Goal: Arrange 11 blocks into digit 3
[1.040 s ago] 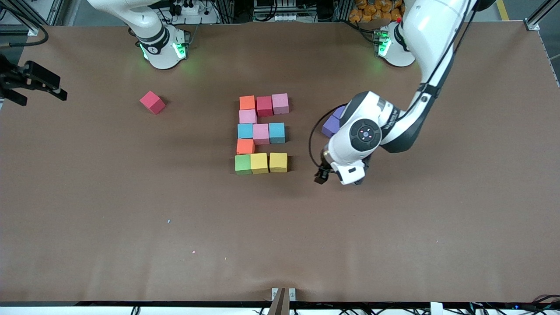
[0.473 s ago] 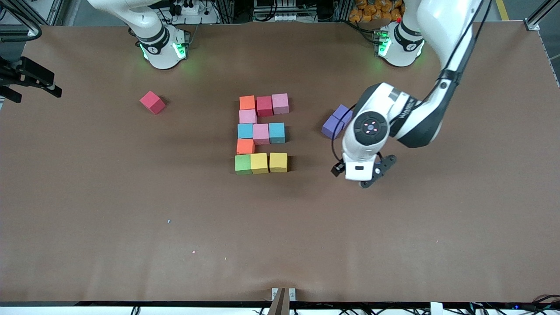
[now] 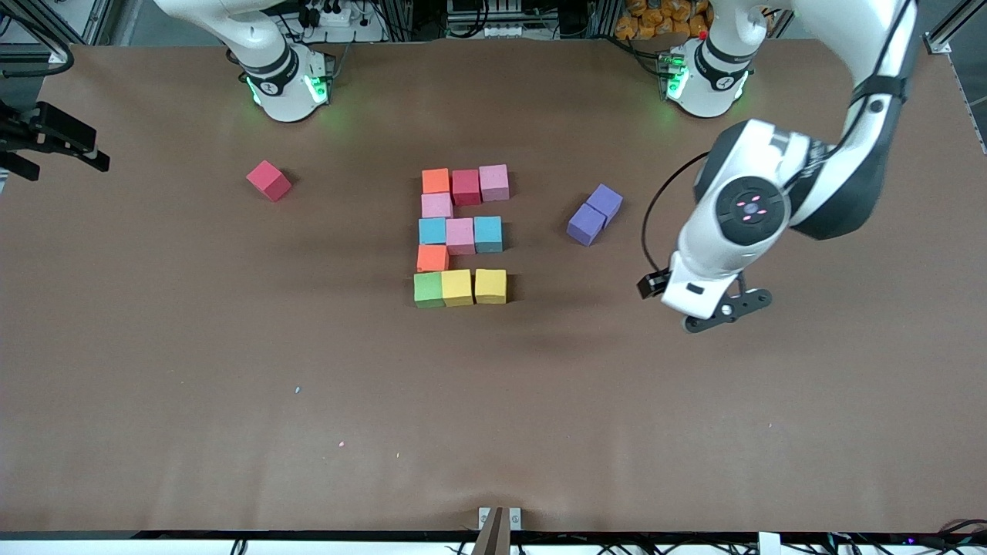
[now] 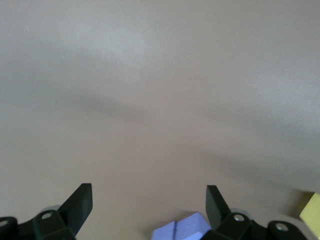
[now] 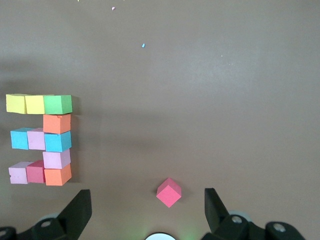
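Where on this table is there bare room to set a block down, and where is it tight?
Bare: the wide brown table nearer the front camera than the digit 3; also the stretch between it and the lone red cube. Tight: within the figure, cubes touch. The open left gripper hovers near the two purple cubes; the open right gripper waits at the table's edge.

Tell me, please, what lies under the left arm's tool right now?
Only bare brown table lies under the left tool, whose open fingers hold nothing. The two purple cubes sit apart, nearer the digit 3.
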Motion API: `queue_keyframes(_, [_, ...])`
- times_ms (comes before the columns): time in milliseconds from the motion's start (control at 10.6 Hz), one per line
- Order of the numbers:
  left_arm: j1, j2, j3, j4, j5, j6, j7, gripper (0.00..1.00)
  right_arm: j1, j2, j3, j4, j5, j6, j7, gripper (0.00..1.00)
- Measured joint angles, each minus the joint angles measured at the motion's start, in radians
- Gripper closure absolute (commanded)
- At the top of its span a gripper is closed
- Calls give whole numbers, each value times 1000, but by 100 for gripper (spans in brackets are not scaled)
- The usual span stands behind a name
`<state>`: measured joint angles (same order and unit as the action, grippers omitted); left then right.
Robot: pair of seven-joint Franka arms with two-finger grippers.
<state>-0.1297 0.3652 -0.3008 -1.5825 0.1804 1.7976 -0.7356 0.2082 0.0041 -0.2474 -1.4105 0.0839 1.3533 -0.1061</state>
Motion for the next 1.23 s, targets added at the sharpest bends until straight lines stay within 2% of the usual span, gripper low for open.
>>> queue_keyframes(284, [38,-44,1,33,0,-44,96,0,0,1,0,0,0,-5,0,0])
queue_keyframes(567, [44,-54,3,106,0,-123,165,0,0,2,2,-1,0,-6,0,0])
queue_keyframes(851, [58,-59,3,161,0,-195,173,0,0,4,2,-1,-1,-6,0,0])
queue_keyframes(1040, [58,-109,-1,191,0,-247,173,0,0,4,2,-1,-1,-5,0,0])
queue_keyframes(1230, [57,-204,-6,199,-32,-272,173,0,0,5,2,-2,-1,-5,0,0])
